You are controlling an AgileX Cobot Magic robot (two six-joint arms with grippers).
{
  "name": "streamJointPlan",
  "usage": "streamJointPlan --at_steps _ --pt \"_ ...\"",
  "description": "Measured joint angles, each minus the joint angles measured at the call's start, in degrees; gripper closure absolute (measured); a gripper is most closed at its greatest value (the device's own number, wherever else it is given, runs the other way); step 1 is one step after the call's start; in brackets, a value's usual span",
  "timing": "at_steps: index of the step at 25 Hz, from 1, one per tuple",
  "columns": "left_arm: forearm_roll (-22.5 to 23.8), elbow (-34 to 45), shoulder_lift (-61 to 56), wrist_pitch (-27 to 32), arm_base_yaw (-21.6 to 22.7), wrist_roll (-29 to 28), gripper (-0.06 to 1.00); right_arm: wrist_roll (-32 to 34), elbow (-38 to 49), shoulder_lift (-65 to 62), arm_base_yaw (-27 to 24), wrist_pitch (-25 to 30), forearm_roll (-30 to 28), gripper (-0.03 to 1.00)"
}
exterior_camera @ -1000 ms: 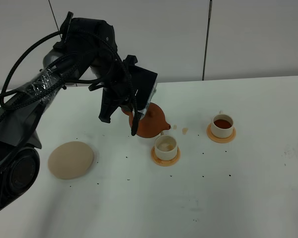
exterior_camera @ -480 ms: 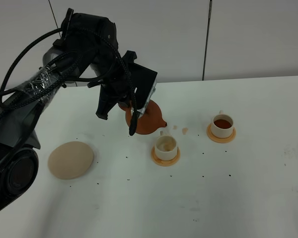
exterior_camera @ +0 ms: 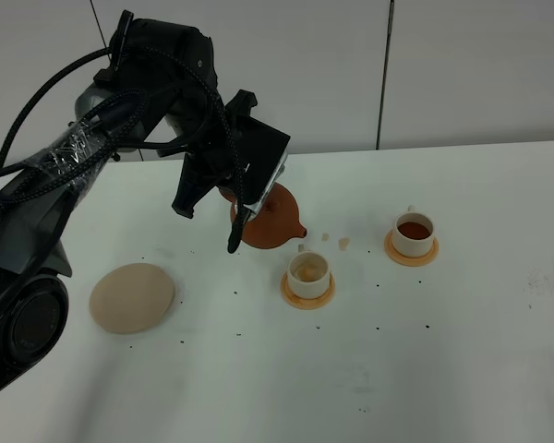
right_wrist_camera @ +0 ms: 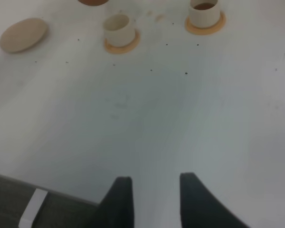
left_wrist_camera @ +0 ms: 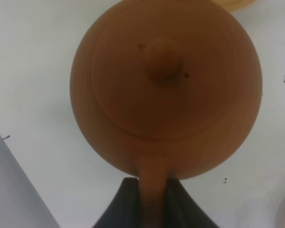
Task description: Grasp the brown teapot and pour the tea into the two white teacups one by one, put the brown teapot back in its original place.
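My left gripper [exterior_camera: 250, 199] is shut on the loop handle of the brown teapot [exterior_camera: 271, 221] and holds it tilted above the table, spout toward the nearer white teacup [exterior_camera: 308, 270]. In the left wrist view the teapot [left_wrist_camera: 166, 85] fills the frame, lid knob facing the camera, with the dark fingers [left_wrist_camera: 126, 204] clamped on its handle. The nearer cup's inside looks pale; the farther teacup [exterior_camera: 413, 232] holds dark tea. The beige saucer [exterior_camera: 132, 296] lies bare at the left. My right gripper [right_wrist_camera: 154, 197] hangs open over bare table, away from both cups [right_wrist_camera: 118, 27] [right_wrist_camera: 203, 12].
Each cup stands on an orange coaster [exterior_camera: 307, 295] [exterior_camera: 411, 254]. Two small tea drops [exterior_camera: 343, 243] mark the table between the cups, and tiny dark specks are scattered around. A white wall runs behind the table. The table's near edge [right_wrist_camera: 38, 199] shows in the right wrist view.
The left arm has drawn the teapot up and to the left, away from the nearer cup. The right gripper has not moved.
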Motion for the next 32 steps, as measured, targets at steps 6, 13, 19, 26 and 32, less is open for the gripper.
streamJointPlan --at_steps 6,13,19,26,32 --pt "0.0 0.0 0.0 0.0 0.0 2.29 0.77 0.0 0.0 0.0 0.0 0.0 0.0 0.73" --pt "1.54 0.0 0.0 0.0 -0.39 3.84 0.77 0.0 0.0 0.0 0.0 0.0 0.0 0.73" --pt "3.5 0.0 0.0 0.0 -1.73 4.22 0.77 0.0 0.0 0.0 0.0 0.0 0.01 0.73" --pt "5.73 0.0 -0.05 0.0 -3.53 4.36 0.77 0.0 0.0 0.0 0.0 0.0 0.06 0.73" --pt "6.53 0.0 -0.05 0.0 -3.95 4.19 0.77 0.0 0.0 0.0 0.0 0.0 0.06 0.73"
